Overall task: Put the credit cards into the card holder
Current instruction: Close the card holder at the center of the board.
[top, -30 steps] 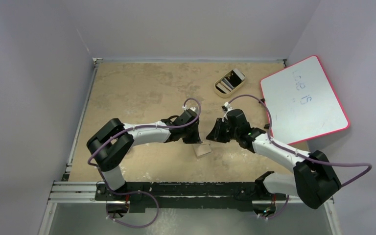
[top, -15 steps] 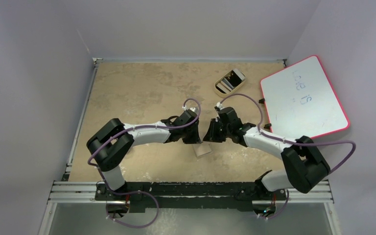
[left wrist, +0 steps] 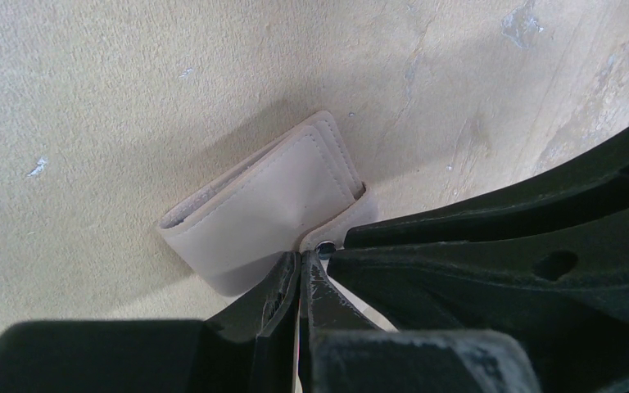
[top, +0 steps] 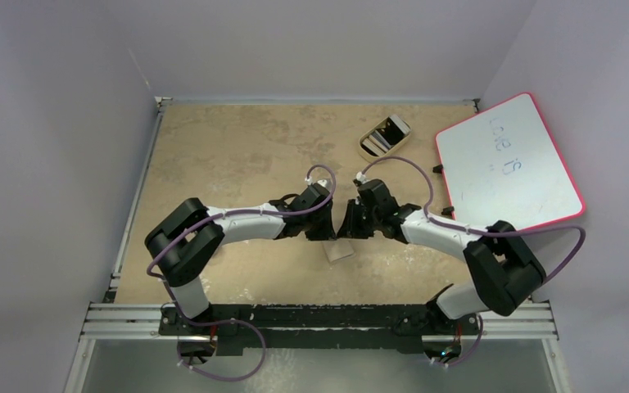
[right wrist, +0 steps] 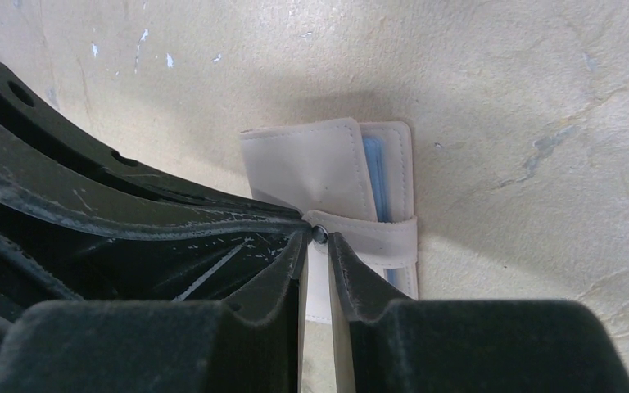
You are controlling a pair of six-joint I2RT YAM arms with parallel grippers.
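Right arm (top: 438, 233) swung inward; both jaws are at the card holder (right wrist: 311, 168).

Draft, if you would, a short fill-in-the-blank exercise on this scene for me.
1. The card showing inside the folded card holder is pale ___.
2. The whiteboard lies on the robot's ___ side.
3. The phone-like slab lies ___ the oval tray.
4. The left gripper and right gripper ___ have their fingertips at the card holder.
Missing words: blue; right; in; both.
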